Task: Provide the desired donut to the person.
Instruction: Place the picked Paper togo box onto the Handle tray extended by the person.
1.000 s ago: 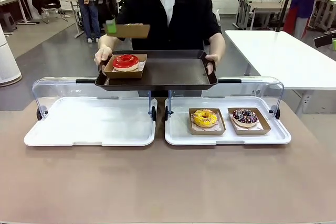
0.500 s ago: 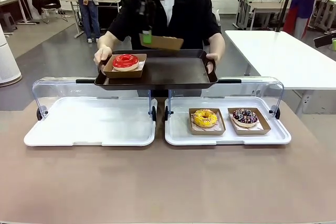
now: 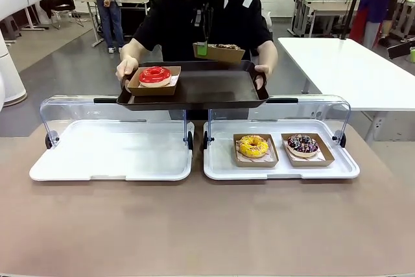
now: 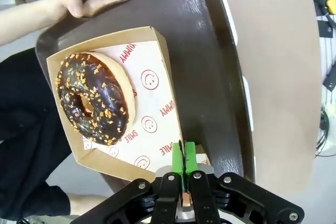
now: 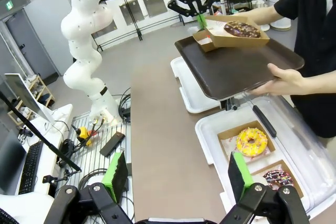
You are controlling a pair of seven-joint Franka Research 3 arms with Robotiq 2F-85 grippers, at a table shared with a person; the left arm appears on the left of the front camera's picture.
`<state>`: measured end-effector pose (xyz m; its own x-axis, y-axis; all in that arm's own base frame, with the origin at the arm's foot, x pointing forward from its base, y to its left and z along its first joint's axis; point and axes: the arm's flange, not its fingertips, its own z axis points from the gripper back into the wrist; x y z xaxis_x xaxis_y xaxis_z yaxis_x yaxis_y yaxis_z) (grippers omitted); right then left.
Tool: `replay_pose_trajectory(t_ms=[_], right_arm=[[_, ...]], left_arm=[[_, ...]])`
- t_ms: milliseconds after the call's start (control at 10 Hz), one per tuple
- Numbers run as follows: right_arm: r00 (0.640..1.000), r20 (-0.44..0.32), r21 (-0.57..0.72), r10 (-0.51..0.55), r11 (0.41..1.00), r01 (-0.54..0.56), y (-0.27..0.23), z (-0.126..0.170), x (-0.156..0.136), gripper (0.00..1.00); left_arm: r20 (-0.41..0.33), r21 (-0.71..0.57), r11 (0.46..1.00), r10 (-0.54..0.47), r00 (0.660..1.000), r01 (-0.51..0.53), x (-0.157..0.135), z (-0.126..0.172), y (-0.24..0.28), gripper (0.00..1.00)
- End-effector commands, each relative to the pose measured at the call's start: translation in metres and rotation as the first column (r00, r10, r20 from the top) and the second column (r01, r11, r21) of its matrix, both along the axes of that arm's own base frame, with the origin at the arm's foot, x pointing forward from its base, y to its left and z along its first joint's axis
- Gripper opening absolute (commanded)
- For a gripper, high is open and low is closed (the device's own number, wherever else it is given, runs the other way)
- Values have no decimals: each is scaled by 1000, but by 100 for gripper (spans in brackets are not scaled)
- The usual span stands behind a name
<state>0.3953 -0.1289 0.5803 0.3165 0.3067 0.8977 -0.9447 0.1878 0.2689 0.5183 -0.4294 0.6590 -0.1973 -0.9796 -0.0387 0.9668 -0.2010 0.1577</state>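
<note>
Since a second ago, I am carrying the boxed chocolate donut rightward along the far side of the brown tray, from above the red donut toward the tray's empty right half.

Nearest me, the yellow donut and the sprinkled dark donut are sitting untouched in the right white bin.

My left gripper is pinching shut on the cardboard box's corner; the box is hanging off the fingertips, donut lying beyond them, just above the tray.

My right gripper is idling with jaws spread, well back, so the left arm is doing the delivery.

The person is holding the tray by both handles (hand steady).

The left wrist view is showing the nut topping; the front view is catching only the box's edge.
</note>
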Motion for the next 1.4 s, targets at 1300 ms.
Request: replay_pose_trajectory(t_ms=[1300], right_arm=[[1000,9,14,1,1000,-1,0,1,0,100]], left_arm=[[-126,-39,994,96,987,-102,14,-99,17,1]])
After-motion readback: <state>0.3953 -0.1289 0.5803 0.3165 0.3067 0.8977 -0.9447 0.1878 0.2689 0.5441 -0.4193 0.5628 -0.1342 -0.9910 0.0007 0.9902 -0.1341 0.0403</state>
